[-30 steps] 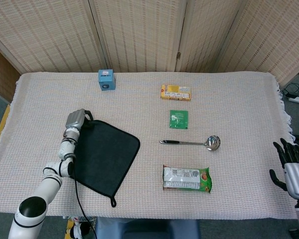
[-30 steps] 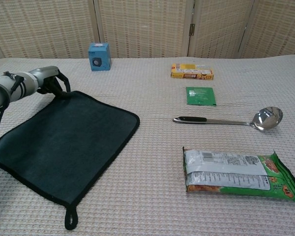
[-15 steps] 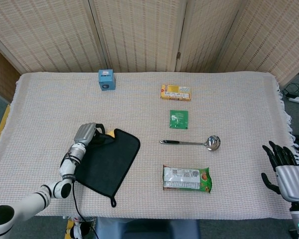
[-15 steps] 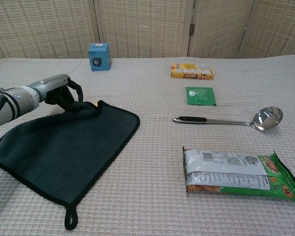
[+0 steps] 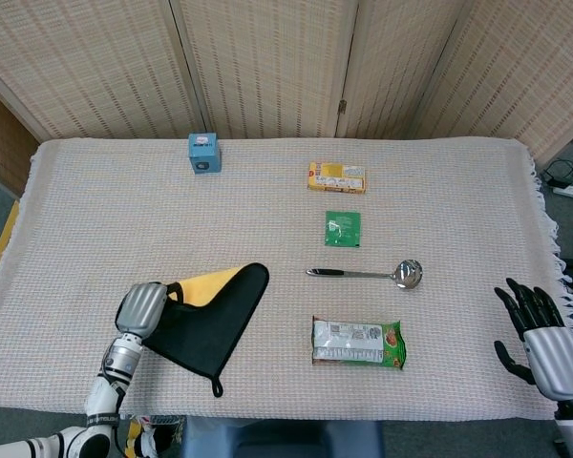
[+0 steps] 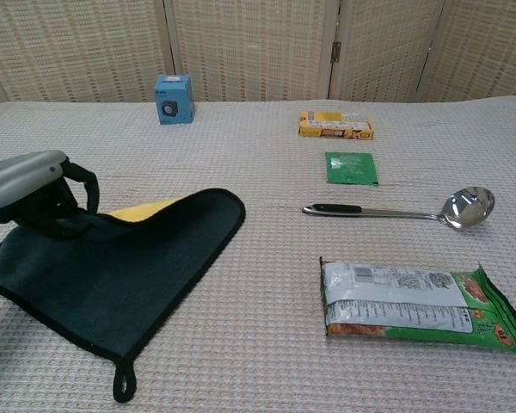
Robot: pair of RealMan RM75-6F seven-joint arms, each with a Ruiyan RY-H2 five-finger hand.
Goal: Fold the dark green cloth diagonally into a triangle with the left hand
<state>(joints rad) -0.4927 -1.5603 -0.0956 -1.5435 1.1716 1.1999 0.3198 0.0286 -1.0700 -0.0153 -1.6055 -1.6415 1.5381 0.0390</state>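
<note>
Woven table cover (image 5: 439,181) carries dark green cloth (image 6: 120,275), gripped by left hand (image 6: 34,194).

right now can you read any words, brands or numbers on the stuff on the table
Nothing reads clearly in either view.
Blue box: a round mark on its front, no legible text.
Yellow box: print too small.
Green sachet: white print, blurred.
Green snack packet: white label with lines of print, too small.
Ladle and dark green cloth: no text.
</note>
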